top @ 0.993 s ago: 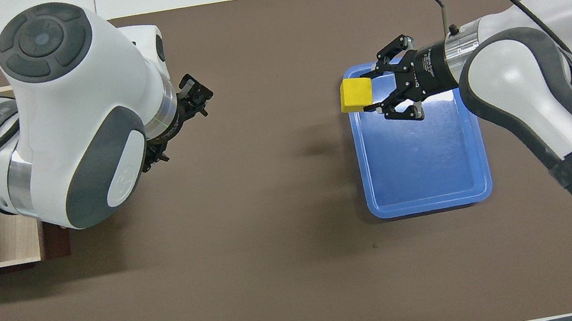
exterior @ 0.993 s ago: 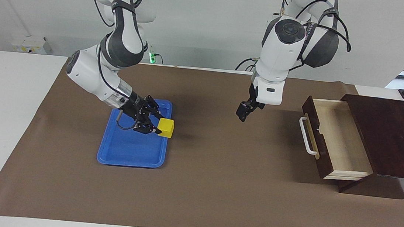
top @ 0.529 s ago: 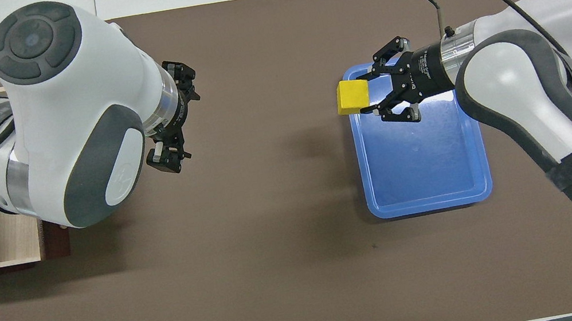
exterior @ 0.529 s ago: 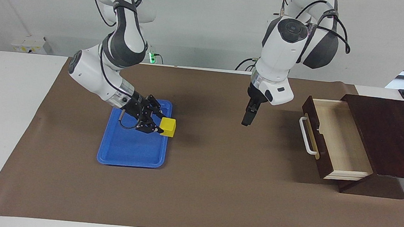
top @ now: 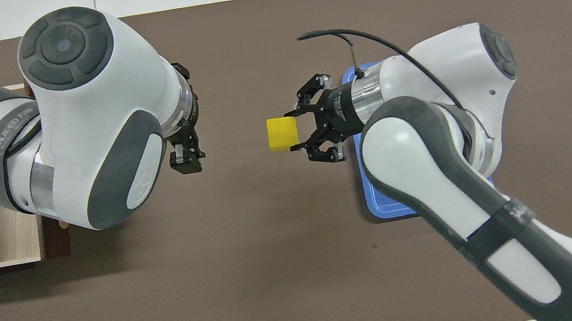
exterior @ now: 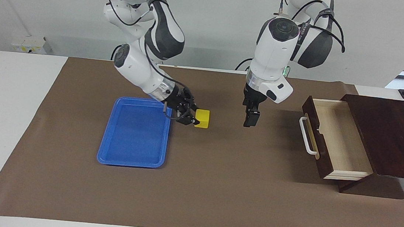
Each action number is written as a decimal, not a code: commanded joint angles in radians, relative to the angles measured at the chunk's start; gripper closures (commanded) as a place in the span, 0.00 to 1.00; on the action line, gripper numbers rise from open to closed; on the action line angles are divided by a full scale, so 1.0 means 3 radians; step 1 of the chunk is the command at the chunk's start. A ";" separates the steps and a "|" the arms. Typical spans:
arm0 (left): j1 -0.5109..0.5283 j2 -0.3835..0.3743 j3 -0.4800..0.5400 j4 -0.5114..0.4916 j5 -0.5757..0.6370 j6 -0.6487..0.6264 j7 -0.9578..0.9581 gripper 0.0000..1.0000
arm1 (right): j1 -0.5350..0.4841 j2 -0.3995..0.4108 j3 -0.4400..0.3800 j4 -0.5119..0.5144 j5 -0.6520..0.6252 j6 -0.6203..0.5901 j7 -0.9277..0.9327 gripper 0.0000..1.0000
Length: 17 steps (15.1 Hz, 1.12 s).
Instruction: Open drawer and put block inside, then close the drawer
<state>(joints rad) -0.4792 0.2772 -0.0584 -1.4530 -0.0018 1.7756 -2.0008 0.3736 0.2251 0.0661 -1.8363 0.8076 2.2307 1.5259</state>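
Observation:
My right gripper point(exterior: 197, 116) is shut on the small yellow block point(exterior: 202, 118) and holds it in the air over the brown mat, just past the blue tray's edge; the block also shows in the overhead view point(top: 282, 134) between the two grippers. My left gripper point(exterior: 250, 122) hangs over the mat between the block and the drawer, and holds nothing; it also shows in the overhead view point(top: 187, 165). The dark wooden drawer point(exterior: 336, 137) stands pulled open at the left arm's end. Its pale inside is empty and its white handle point(exterior: 305, 136) faces the table's middle.
The flat blue tray point(exterior: 133, 133) lies empty on the mat toward the right arm's end. The dark cabinet point(exterior: 389, 135) holds the drawer. A brown mat point(exterior: 194, 194) covers most of the white table.
My right gripper has carried the block off the blue tray toward the table's middle and the left gripper. My left gripper has turned and shifted slightly away from the drawer.

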 commanded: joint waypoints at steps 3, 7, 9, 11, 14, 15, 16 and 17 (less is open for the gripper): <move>-0.0105 0.0027 0.0047 -0.0060 0.0078 0.0054 -0.0172 0.00 | 0.0155 -0.0045 -0.0006 0.0021 0.0197 0.0030 0.0129 1.00; -0.0156 -0.0014 0.0047 -0.0239 0.0113 0.0110 -0.0361 0.00 | 0.0212 -0.0034 -0.0006 0.0026 0.0202 0.0137 0.0180 1.00; -0.0207 -0.0065 0.0052 -0.0331 0.0114 0.0100 -0.0433 0.00 | 0.0263 -0.0029 -0.0006 0.0026 0.0207 0.0142 0.0191 1.00; -0.0253 -0.0101 0.0052 -0.0382 0.0119 0.0069 -0.0525 0.00 | 0.0263 -0.0034 -0.0006 0.0026 0.0253 0.0137 0.0185 1.00; -0.0345 -0.0121 0.0052 -0.0418 0.0119 0.0049 -0.0601 0.00 | 0.0263 -0.0034 -0.0006 0.0026 0.0258 0.0122 0.0185 1.00; -0.0351 -0.0121 0.0052 -0.0418 0.0144 0.0049 -0.0627 0.00 | 0.0263 -0.0034 -0.0006 0.0026 0.0258 0.0117 0.0185 1.00; -0.0366 -0.0136 0.0047 -0.0433 0.0175 0.0054 -0.0653 0.00 | 0.0258 -0.0034 -0.0006 0.0026 0.0258 0.0111 0.0185 1.00; -0.0391 -0.0147 0.0052 -0.0464 0.0175 0.0064 -0.0663 0.00 | 0.0253 -0.0034 -0.0006 0.0026 0.0263 0.0106 0.0185 1.00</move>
<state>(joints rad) -0.5700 0.2722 -0.0577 -1.5401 0.0287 1.7799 -2.1705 0.4495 0.2227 0.0639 -1.8293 0.8710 2.2592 1.5625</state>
